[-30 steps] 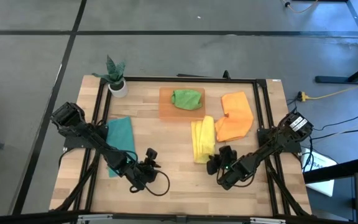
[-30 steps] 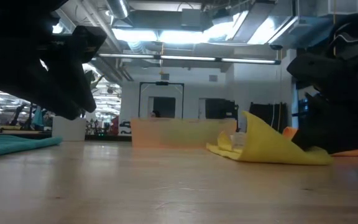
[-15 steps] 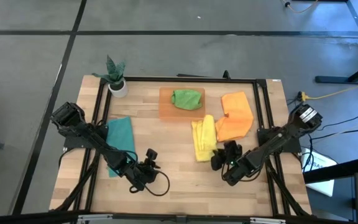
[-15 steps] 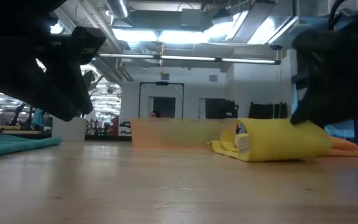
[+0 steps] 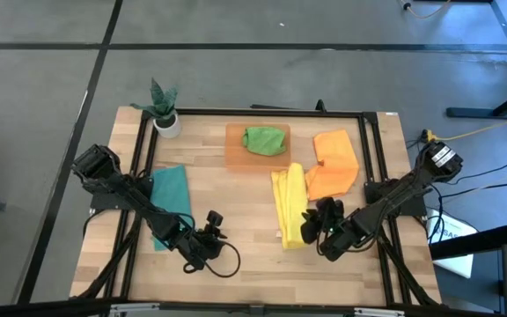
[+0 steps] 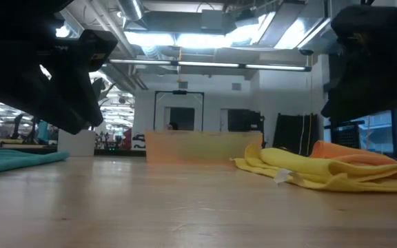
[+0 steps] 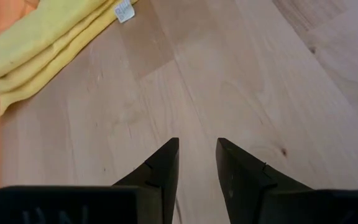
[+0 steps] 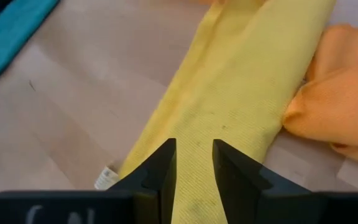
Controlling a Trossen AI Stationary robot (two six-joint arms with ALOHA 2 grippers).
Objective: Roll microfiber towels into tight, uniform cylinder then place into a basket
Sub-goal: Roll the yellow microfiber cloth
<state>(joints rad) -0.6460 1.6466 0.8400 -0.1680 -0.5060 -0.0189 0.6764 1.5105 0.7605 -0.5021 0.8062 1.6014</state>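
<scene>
The yellow towel [image 5: 290,210] lies flat on the table as a long folded strip running near to far, its right side against the orange towel [image 5: 333,165]. My right gripper [image 8: 194,142] hangs open just above the strip's near half without touching it. A rolled green towel [image 5: 265,139] sits in the orange basket [image 5: 238,159] at the far middle. The teal towel [image 5: 170,202] lies flat at the left. My left gripper [image 7: 197,142] stands open over bare wood near the front, left of the yellow strip [image 7: 39,43].
A small white pot with a green plant [image 5: 165,117] stands at the far left corner. A black frame [image 5: 370,158] borders the tabletop. Bare wood stretches between the two grippers and along the near edge.
My right gripper has risen and drawn a little toward the right edge. The yellow towel stood up in a peak under it, then bunched into a lump. It has now fallen flat, and its near end has spread out toward the near edge.
</scene>
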